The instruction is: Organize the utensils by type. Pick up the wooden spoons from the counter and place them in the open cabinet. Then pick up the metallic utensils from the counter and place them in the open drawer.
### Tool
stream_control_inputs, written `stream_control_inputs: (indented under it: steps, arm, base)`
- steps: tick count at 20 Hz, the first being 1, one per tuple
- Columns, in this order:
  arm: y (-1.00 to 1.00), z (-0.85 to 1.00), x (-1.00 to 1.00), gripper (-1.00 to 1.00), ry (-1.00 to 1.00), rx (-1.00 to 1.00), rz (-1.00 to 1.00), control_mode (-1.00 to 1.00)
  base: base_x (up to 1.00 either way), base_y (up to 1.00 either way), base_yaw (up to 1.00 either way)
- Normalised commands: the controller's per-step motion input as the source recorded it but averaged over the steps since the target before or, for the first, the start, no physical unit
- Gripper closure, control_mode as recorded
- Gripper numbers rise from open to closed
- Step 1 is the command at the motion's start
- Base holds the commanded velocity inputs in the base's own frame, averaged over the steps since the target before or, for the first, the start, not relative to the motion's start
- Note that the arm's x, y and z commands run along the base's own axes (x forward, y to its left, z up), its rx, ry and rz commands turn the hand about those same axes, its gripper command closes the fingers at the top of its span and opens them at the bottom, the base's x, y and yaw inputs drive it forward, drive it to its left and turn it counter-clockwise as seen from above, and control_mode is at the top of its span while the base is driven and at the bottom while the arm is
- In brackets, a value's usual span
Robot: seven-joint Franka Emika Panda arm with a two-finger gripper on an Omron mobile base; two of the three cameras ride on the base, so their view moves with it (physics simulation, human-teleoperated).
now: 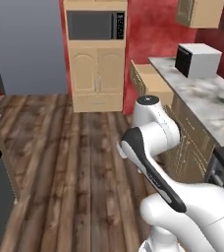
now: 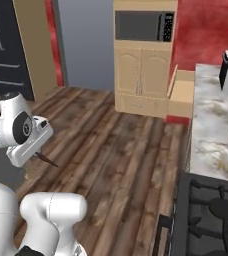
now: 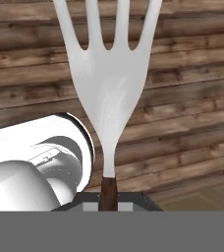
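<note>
The tool [image 3: 106,204] is clamped on the dark handle of a white fork [image 3: 109,83], tines pointing away over the wooden floor [image 3: 182,123]. This looks like the metal-utensil step, mid-carry. Farther off, the drawer [image 1: 151,81] stands open at the far end of the counter [image 1: 202,96]. Next the fork must travel there and be released inside.

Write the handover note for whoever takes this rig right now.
Claw: shut on the fork, which has a brown handle and points at the wood floor.
Rig: out on the floor, beside the counter.
Drawer: open at the counter's far end.
Done: cannot tell; no spoons or other utensils in sight.
Left: drive to the drawer and drop the fork in, then check the counter for more.
</note>
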Motion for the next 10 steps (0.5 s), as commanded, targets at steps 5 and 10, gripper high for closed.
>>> stream_control_inputs:
  steps: [5,10]
  arm:
    - [0.00,0.00,0.00,1.00,0.00,0.00,0.00,1.00]
    - [0.00,0.00,0.00,1.00,0.00,0.00,0.00,1.00]
  base:
    - [1.00,0.00,-0.09]
    - [0.98,0.00,-0.12]
